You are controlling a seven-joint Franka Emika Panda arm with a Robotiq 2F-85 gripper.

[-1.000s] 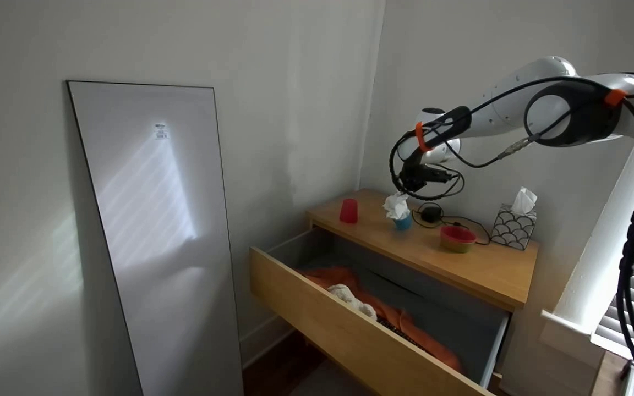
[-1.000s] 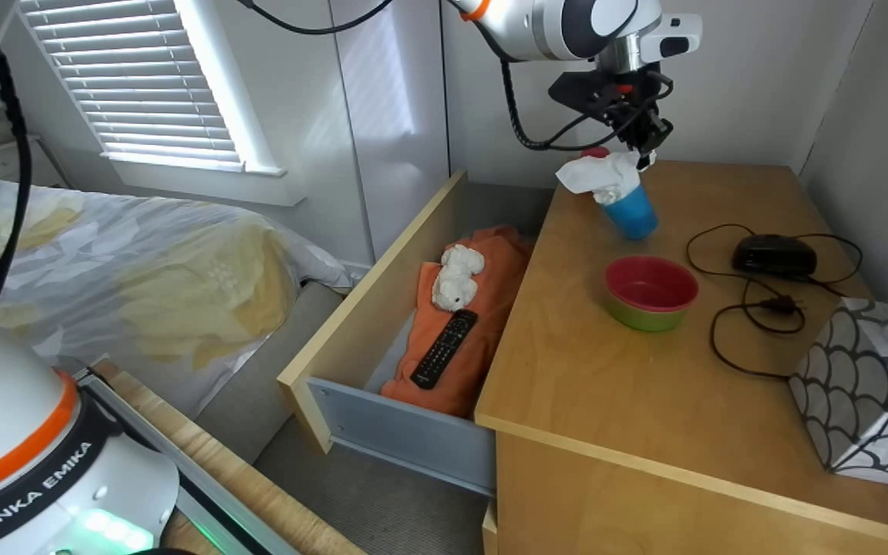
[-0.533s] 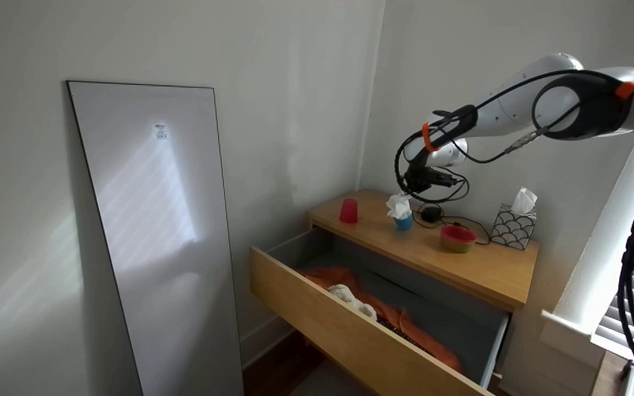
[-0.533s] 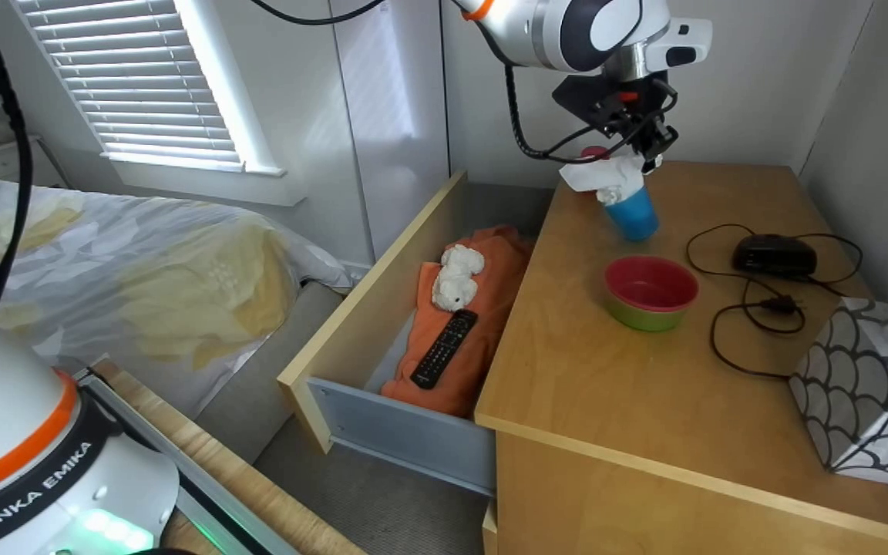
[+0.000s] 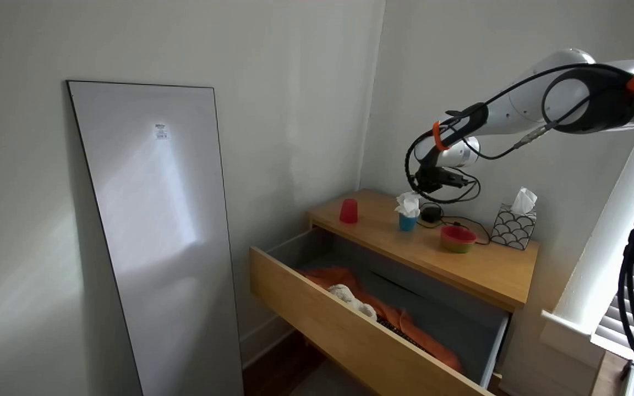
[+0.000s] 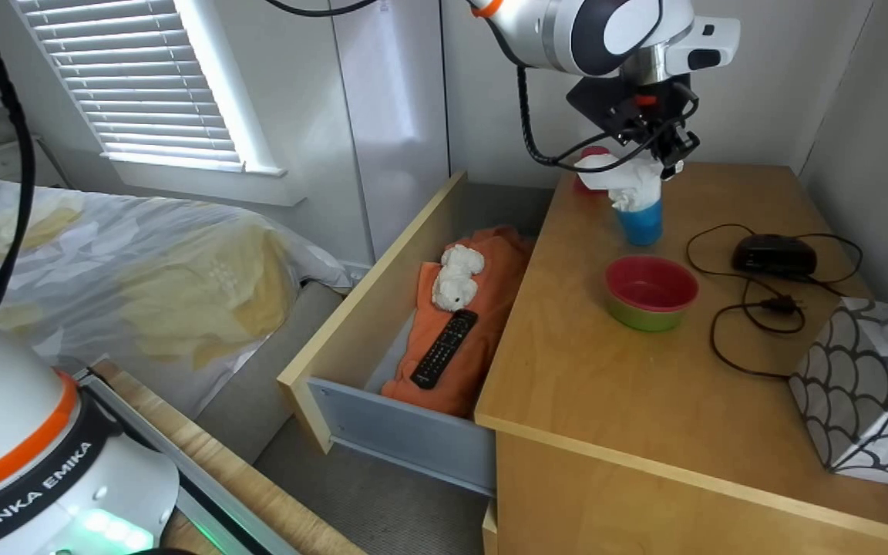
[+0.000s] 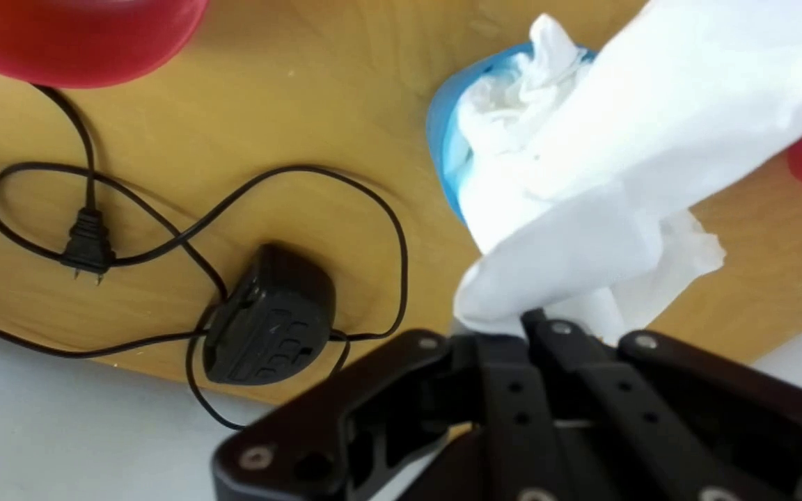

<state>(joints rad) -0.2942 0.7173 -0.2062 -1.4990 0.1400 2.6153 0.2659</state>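
- White tissue (image 7: 603, 188), one, crumpled: near end at the tips of the gripper (image 7: 530, 328), lower part bunched in the mouth of the blue cup (image 6: 641, 226); a long loose lobe slants toward the upper right of the wrist view.
- Jaws: drawn together to a narrow gap, pinching, by all appearance, the tissue's edge.
- Governing relation: the blue cup lies below the fingertips and slightly toward picture left in both exterior views, long axis near vertical, tissue bridging the two. Whether the cup's base bears fully on the wooden dresser top (image 6: 567, 370) cannot be told.
- Red cup (image 5: 349, 211), one: on the dresser top, apart from the blue one.
- Bowl (image 6: 646, 318), red within, green without: near the blue cup.
- Black adapter (image 7: 269, 327), with plug (image 7: 88, 240): near the bowl.
- Drawer (image 6: 405, 433), pulled out below: orange cloth (image 6: 499, 297), white plush toy (image 6: 455, 281), remote control (image 6: 444, 349).
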